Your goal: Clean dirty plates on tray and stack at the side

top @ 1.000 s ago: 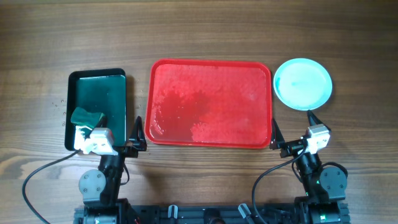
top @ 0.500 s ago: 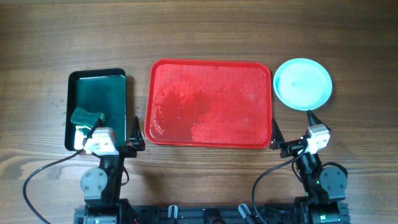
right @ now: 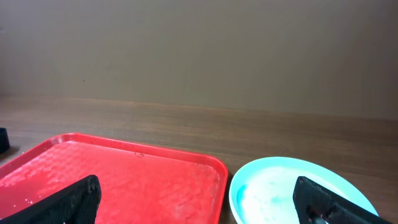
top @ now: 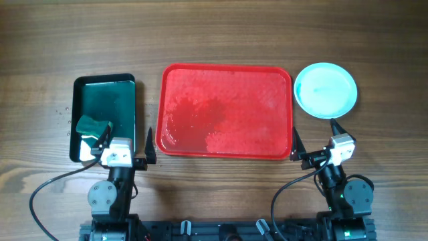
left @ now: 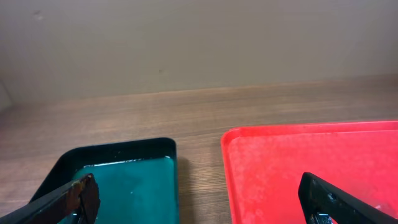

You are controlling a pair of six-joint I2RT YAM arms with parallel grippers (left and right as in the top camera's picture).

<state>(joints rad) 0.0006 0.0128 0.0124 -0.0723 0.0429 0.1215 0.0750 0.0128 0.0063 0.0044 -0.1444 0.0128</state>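
Note:
The red tray [top: 227, 110] lies at the table's centre with no plate on it and a wet sheen on its floor. A pale cyan plate [top: 326, 90] sits on the table just right of the tray. I cannot tell whether other plates lie under it, and no white plate shows. My left gripper [top: 127, 142] is open and empty, spanning the gap between the green tray and the red tray [left: 298, 162]. My right gripper [top: 315, 135] is open and empty, just in front of the cyan plate [right: 292, 186] and the red tray's right corner [right: 124, 174].
A smaller dark green, black-rimmed tray [top: 103, 100] lies left of the red tray, with a green sponge [top: 92, 125] at its near end. It also shows in the left wrist view [left: 124, 180]. Bare wooden table surrounds the trays.
My left gripper has turned a little, nearly in place, at the green tray's near end by the gap between the two trays. The right arm has not moved.

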